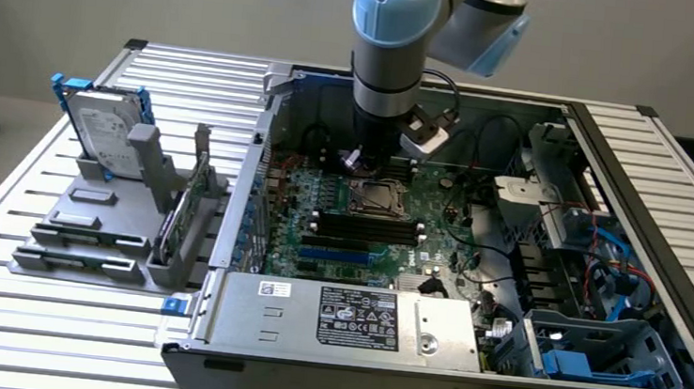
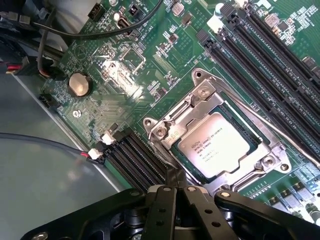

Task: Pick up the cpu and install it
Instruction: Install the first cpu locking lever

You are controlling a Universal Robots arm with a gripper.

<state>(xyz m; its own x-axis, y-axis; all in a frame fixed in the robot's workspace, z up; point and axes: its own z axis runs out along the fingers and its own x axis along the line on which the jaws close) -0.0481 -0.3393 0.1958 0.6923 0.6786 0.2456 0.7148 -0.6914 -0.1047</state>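
Gripper (image 2: pixel 177 192) fingers pressed together, holding nothing, hovering just above the motherboard (image 2: pixel 125 75) inside the open PC case (image 1: pixel 650 183). CPU (image 2: pixel 214 145) sits flat in the socket frame (image 2: pixel 165 131), silver lid up, just ahead of the fingertips, not touching them. Coin cell (image 2: pixel 79 84) further off from socket. Hard drive (image 1: pixel 107 131) stands upright in the rack outside the case.
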